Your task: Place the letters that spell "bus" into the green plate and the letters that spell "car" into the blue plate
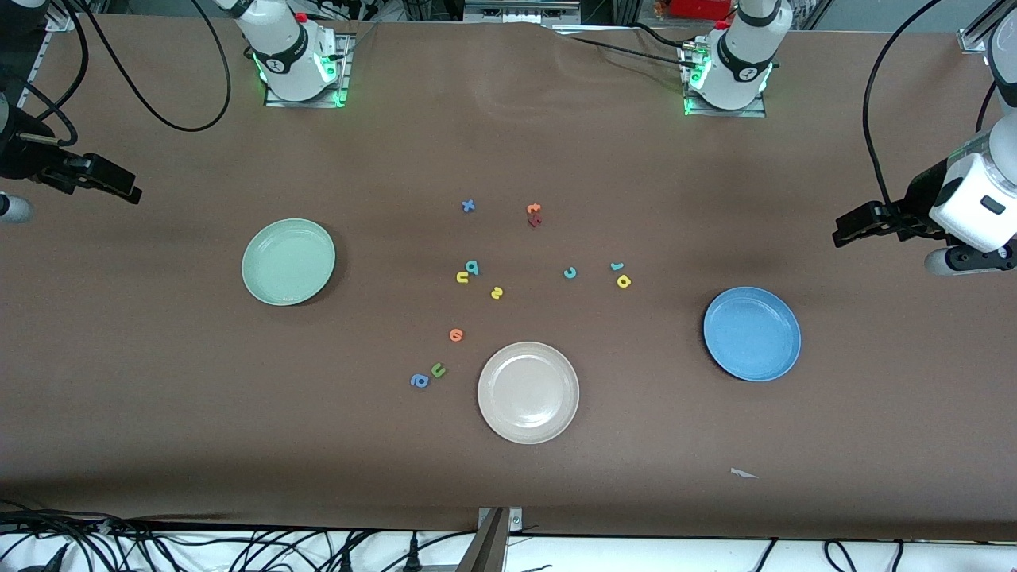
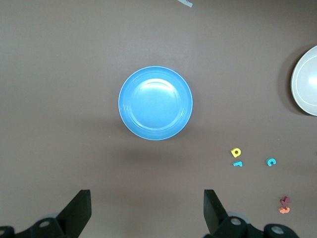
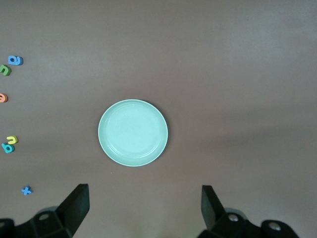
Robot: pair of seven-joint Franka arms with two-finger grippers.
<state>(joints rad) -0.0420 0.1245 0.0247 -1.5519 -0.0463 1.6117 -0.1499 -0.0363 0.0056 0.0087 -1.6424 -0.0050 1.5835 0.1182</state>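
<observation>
Hovering with fingers spread and empty, the left gripper point(image 2: 146, 210) hangs high above the table, the blue plate point(image 2: 155, 103) below it; the teal c point(image 2: 271, 162), yellow a point(image 2: 236, 152) and teal r point(image 2: 237, 163) lie off toward the table's middle. The right gripper point(image 3: 143, 208), likewise spread and empty, hangs over the green plate point(image 3: 132, 132), with the teal b point(image 3: 7, 148) and yellow u point(image 3: 12, 140) touching, well apart from that plate. The yellow s point(image 1: 496, 293) lies near them.
</observation>
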